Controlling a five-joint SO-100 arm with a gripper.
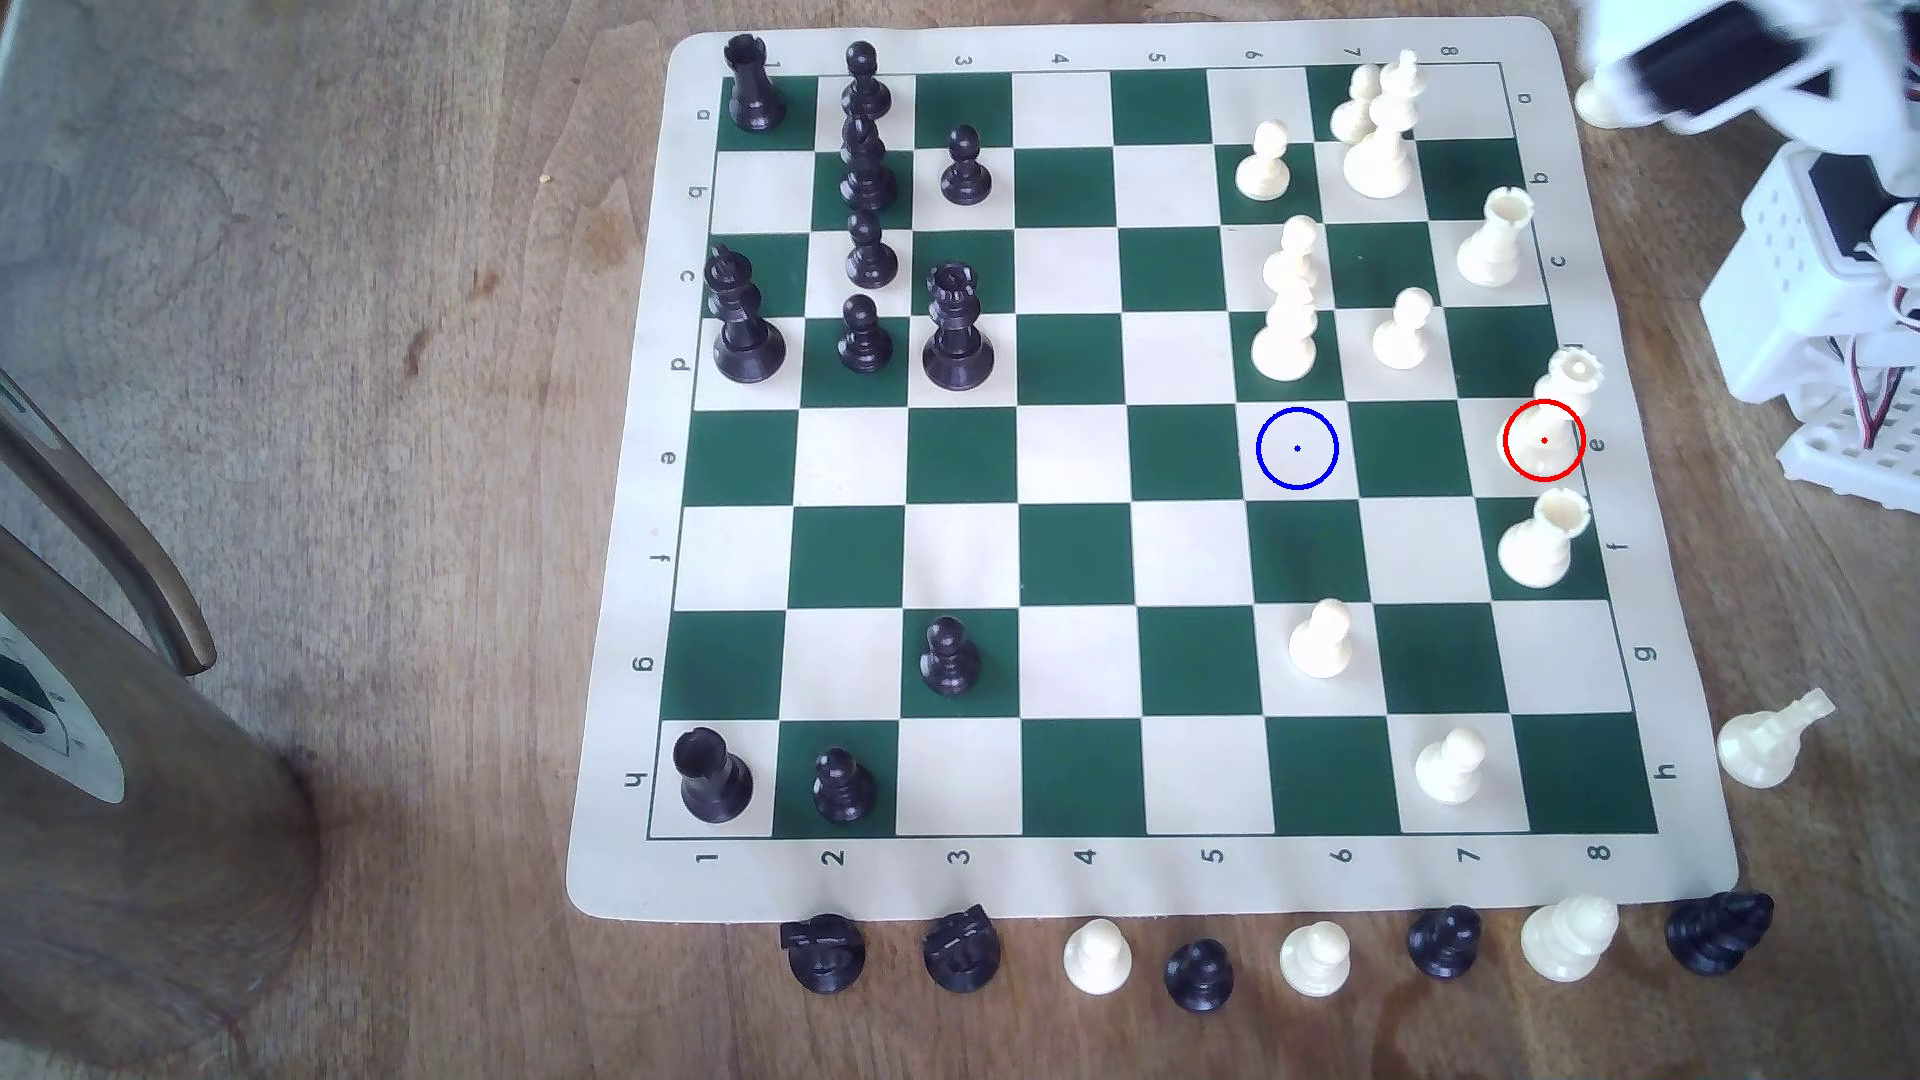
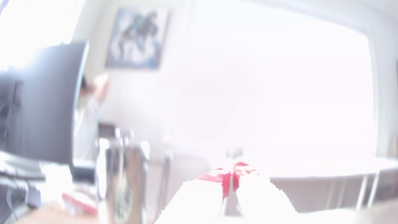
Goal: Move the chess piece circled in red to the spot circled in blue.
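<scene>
One task piece, the cream queen [image 1: 1555, 415], stands untouched on the board's edge at the exterior view's right, two squares from the blue-circled square [image 1: 1297, 448], so the reach hasn't begun; farther off the blurred gripper [image 2: 231, 185] looks nearly closed and must open first.

A worn wooden table [image 1: 395, 312] carries a cream-and-green chess mat [image 1: 1143, 883]; spare black and cream pieces [image 1: 1314, 961] line the mat's near edge; one cream piece [image 1: 1766, 739] lies toppled at the exterior view's right.
</scene>
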